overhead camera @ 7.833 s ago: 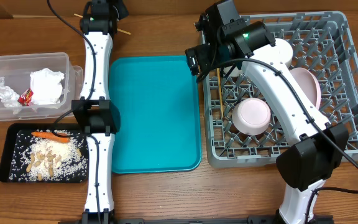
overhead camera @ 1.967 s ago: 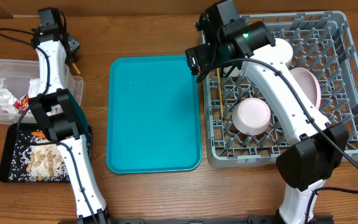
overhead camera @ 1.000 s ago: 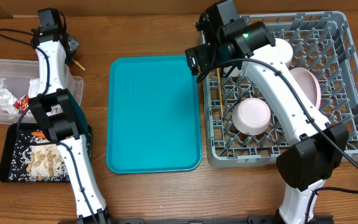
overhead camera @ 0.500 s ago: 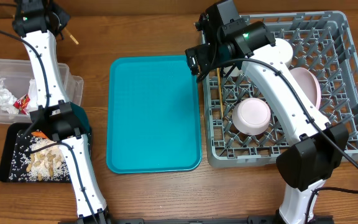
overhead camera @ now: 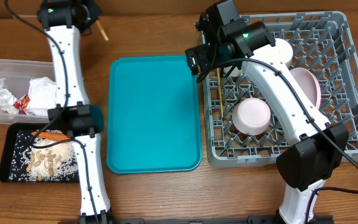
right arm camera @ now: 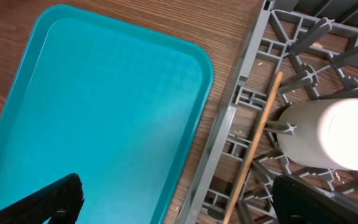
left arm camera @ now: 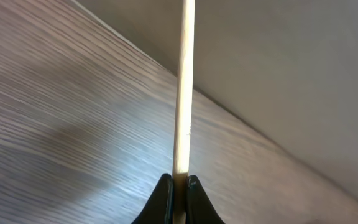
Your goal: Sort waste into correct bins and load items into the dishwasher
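Pinching a chopstick (left arm camera: pixel 183 93) whose top runs off-frame, the left jaws sit closed — right jaws gape empty.

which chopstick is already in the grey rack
The chopstick lying along the grey rack's left edge. The other chopstick is pinched in the left tool, far off at the table's back left.
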